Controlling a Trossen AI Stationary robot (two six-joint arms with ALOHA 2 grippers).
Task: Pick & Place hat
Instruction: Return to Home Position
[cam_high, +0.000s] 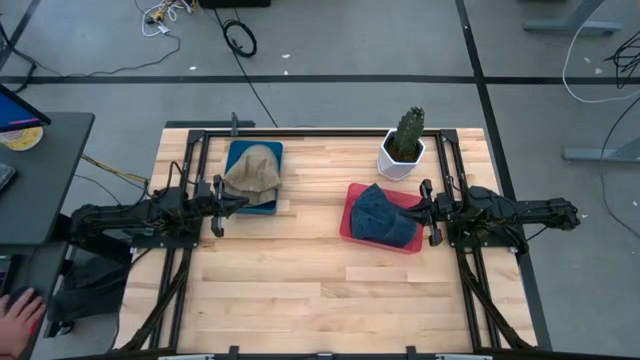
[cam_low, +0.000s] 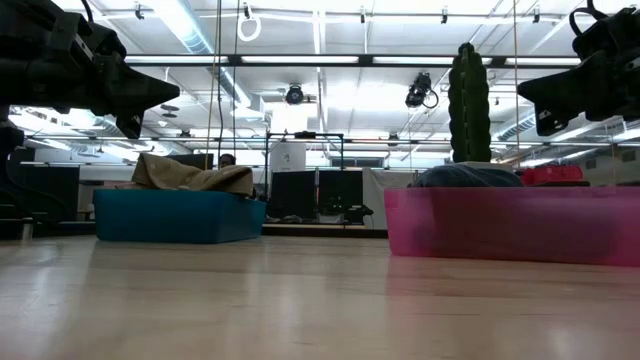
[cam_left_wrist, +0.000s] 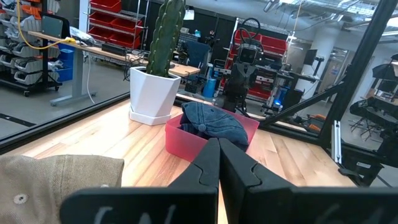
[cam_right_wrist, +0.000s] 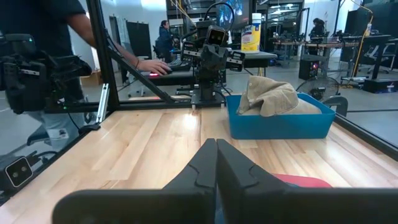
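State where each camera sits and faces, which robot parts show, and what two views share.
High: overhead, straight down; arms, left gripper, right gripper.
Low: tabletop height, level; arms above.
Left wrist: past its shut fingers to red plastic bin, blue denim cap.
Right wrist: past its shut fingers to blue plastic bin, tan fabric cap.
High, low share both bins.

Tan cap (cam_high: 252, 172), blue bin (cam_high: 238, 152); blue cap (cam_high: 385, 215) (denim), red bin (cam_high: 400, 196).

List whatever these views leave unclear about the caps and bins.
- Cap count in the red bin: the high view shows one denim heap, its folds merging.
- The blue bin floor: in the high view the brown cap covers it.
- In the right wrist view, the red bin sits mostly behind the right end effector.
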